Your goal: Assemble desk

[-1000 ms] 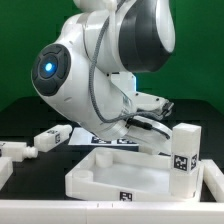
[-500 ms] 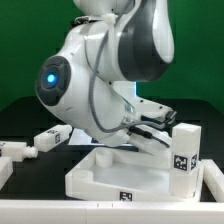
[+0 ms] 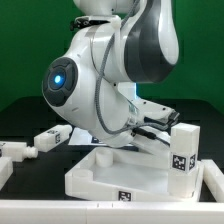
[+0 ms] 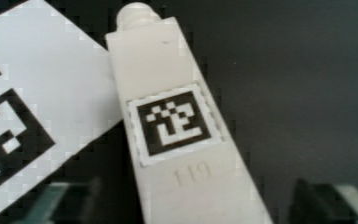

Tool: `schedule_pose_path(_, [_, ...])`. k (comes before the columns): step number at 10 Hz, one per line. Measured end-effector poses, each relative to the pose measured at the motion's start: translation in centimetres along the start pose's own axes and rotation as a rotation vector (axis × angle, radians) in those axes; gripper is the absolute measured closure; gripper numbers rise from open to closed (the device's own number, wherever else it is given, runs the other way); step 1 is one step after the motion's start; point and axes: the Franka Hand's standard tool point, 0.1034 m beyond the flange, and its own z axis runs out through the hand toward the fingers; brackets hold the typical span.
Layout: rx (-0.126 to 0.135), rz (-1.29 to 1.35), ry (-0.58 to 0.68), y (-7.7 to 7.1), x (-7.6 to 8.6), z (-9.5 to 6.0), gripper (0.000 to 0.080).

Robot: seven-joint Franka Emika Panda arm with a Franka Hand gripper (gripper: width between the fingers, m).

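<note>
In the wrist view a white square-section desk leg (image 4: 172, 120) with a black-and-white tag lies on the black table. My gripper (image 4: 197, 206) is open. Its dark fingers (image 4: 66, 205) stand on either side of the leg's near end, with a gap on each side. In the exterior view the rimmed white tabletop (image 3: 100, 178) lies at the front. One leg (image 3: 183, 150) stands upright at its right corner. Two more legs (image 3: 50, 138) (image 3: 14, 150) lie at the exterior view's left. There my gripper is mostly hidden behind the arm.
The marker board (image 4: 25, 95) lies right beside the leg in the wrist view, and shows behind the tabletop in the exterior view (image 3: 112, 141). The bulky white arm (image 3: 110, 70) fills the middle of the exterior view. A white part (image 3: 4, 172) sits at the front left edge.
The arm's body has swung toward the exterior view's right. The tabletop and its upright leg have shifted slightly left. The legs lying at the left have not moved.
</note>
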Motion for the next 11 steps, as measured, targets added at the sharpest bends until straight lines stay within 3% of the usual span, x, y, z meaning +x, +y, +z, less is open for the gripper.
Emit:
schedule_pose_path(1, [0.001, -0.001, 0.008, -0.1, 0.1, -0.1, 0.0370])
schedule_pose_path(2, [0.003, -0.003, 0.018, -0.2, 0.1, -0.2, 0.0517])
schedule_pose_path(3, [0.007, -0.008, 0.010, 0.0, 0.1, -0.6, 0.0515])
schedule_pose_path(4, [0.032, -0.032, 0.009, 0.4, -0.6, -3.2, 0.0515])
schedule_pose_path(6, [0.076, -0.077, 0.130, 0.6, -2.7, -8.4, 0.0515])
schedule_pose_path(7, [0.075, -0.099, 0.168, 0.6, -3.4, -10.4, 0.0515])
schedule_pose_path(8, [0.068, -0.116, 0.251, 0.3, -3.0, -11.5, 0.0515])
schedule_pose_path(10, [0.087, -0.126, 0.376, -0.3, -2.7, -11.0, 0.0515])
schedule_pose_path(11, [0.102, -0.145, 0.443, -0.7, -3.1, -11.6, 0.0515])
